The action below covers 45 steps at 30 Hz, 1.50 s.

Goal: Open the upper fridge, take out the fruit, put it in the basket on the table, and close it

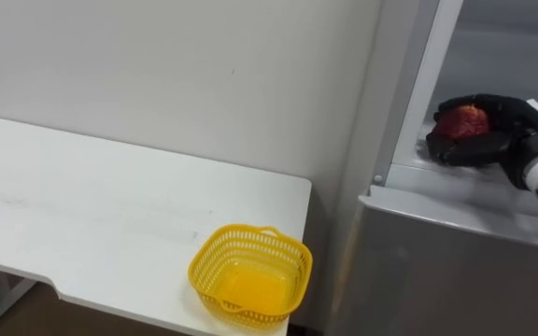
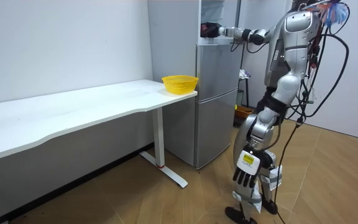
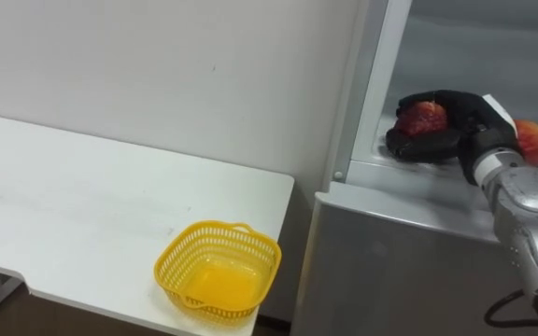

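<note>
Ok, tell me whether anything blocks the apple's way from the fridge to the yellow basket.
The right hand is curled round the apple in the upper fridge compartment. The compartment's side wall stands between apple and yellow basket, so the hand likely must come out frontward first; otherwise nothing visible blocks the way.

- Plain white wall point(image 2: 61, 43) runs behind the table (a few faint marks show in the eye views).
- Long white table point(image 2: 73, 115) stands against that wall; its front edge curves in partway along.
- White table leg point(image 2: 159, 140) with a flat foot stands near the table's end.
- Grey fridge point(image 2: 216, 106) stands just beside that end, upper compartment open.
- Floor point(image 2: 166, 205): light brown wood-pattern planks.
- Light is even, with a soft shadow under the table.
</note>
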Motion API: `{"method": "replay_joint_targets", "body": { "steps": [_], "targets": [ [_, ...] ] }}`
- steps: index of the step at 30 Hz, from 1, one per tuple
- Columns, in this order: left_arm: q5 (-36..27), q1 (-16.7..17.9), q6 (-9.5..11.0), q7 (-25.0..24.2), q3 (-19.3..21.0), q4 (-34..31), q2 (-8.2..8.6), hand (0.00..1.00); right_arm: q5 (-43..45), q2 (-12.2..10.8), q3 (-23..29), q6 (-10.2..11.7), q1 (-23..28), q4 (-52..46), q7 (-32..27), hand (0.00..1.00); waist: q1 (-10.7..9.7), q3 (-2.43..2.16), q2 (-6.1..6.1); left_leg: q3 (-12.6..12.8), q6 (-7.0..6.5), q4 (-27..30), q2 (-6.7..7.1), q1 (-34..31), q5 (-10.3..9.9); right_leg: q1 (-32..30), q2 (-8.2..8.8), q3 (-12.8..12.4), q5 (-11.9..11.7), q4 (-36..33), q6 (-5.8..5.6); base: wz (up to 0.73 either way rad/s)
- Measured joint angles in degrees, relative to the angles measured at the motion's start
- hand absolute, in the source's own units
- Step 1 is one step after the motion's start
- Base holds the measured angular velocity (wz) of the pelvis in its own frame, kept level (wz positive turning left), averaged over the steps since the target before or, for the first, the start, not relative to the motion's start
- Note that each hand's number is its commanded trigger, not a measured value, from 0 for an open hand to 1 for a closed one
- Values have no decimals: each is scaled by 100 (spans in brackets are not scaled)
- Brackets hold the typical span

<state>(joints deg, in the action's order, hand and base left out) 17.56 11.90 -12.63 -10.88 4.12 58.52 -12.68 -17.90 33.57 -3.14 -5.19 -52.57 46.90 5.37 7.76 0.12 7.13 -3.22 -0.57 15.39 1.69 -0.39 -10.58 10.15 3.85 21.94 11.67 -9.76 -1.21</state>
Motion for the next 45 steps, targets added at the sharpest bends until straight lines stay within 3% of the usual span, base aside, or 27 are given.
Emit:
{"method": "replay_joint_targets", "body": {
  "steps": [9,13,17,23,25,28,34,38,39,43,45],
  "targets": [
    [-119,-119,15,155,-104,126,-15,0,-98,-21,-17,2,3,-139,-219,100,4,15,-20,14,0,-7,-4,6,0,0,-5,-45,0,2,0,0],
    [-127,-110,20,245,-100,115,-27,0,-37,-168,-20,-138,120,-614,-566,100,-20,24,-37,51,0,-14,-9,-9,0,-35,-4,-73,0,5,0,-6],
    [-196,-84,49,328,-109,114,-29,0,61,-245,7,-242,583,-1831,-1031,100,-74,7,-62,107,-2,11,-11,-86,0,-135,3,-135,0,2,0,-5],
    [-238,-59,273,495,-109,174,48,0,520,-526,78,-236,1486,-3563,-1688,100,-180,-67,-247,180,-3,-2,-11,-13,0,-107,19,-223,0,4,0,-5],
    [-244,-15,346,586,-111,178,76,0,532,-543,79,-207,1775,-4136,-1791,100,-190,-67,-307,229,-3,-18,-18,25,0,-87,17,-329,0,8,-1,-10],
    [-344,40,449,743,-179,292,72,0,648,-690,78,-165,2096,-4862,-2037,100,-299,-22,-377,295,-4,-85,-42,114,0,-52,4,-428,2,5,-3,-12],
    [-350,100,468,795,-256,465,187,0,865,-704,249,55,2407,-5587,-2554,100,-444,2,-401,388,-9,-108,-86,67,-10,-134,-13,-480,1,-31,-2,-9],
    [-360,119,478,793,-391,470,201,0,1734,-917,367,290,2666,-6126,-2878,100,-512,-3,-408,442,-8,-85,-109,71,-10,-151,-24,-497,0,-48,0,-2],
    [-360,94,519,800,-465,479,201,0,1900,-994,360,420,2766,-6234,-2902,100,-523,-3,-413,457,-8,-85,-112,80,-10,-160,-20,-504,0,-79,0,-5],
    [-455,-54,717,793,-503,662,199,0,2671,-1194,322,512,3078,-6658,-2990,100,-503,-12,-401,479,-11,-102,-105,85,-9,-198,-12,-518,-3,-97,5,-7],
    [-453,-125,836,778,-508,754,199,0,3135,-1223,319,729,3244,-6923,-3049,100,-488,-13,-396,495,-12,-101,-102,106,-8,-192,-6,-514,-4,-97,5,-2]
  ]
}}
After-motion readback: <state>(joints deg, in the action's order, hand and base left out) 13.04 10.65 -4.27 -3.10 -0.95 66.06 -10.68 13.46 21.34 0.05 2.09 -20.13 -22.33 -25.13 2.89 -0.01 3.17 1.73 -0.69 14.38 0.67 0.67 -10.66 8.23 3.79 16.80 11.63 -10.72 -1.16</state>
